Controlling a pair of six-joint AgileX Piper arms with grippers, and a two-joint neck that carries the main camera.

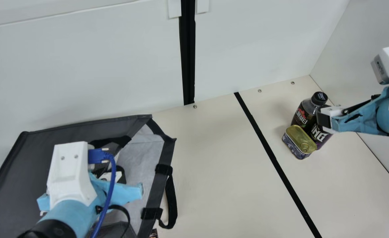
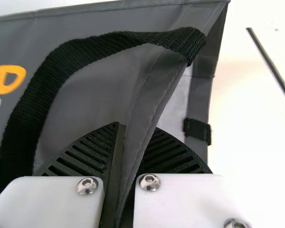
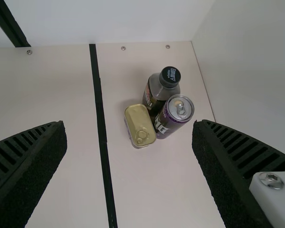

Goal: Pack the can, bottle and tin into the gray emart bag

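The gray emart bag (image 1: pixel 19 158) stands at the left, my left gripper (image 1: pixel 113 175) at its opening. In the left wrist view my left gripper (image 2: pixel 135 127) is shut on a fold of the bag's gray edge (image 2: pixel 149 102). At the table's far right the tin (image 1: pixel 298 140), bottle (image 1: pixel 303 114) and can (image 1: pixel 320 134) are grouped closely, all upright. My right gripper (image 1: pixel 325 119) is above them at the right. In the right wrist view the bottle (image 3: pixel 156 92), can (image 3: pixel 173 116) and tin (image 3: pixel 140 126) appear beyond my wide-open right gripper (image 3: pixel 128 124).
A black strip (image 1: pixel 274 158) runs along the table (image 1: pixel 214 165) between the bag and the three items. White walls (image 1: pixel 82 76) rise behind the table and at its right side. A black strap (image 1: pixel 171 201) hangs from the bag's right edge.
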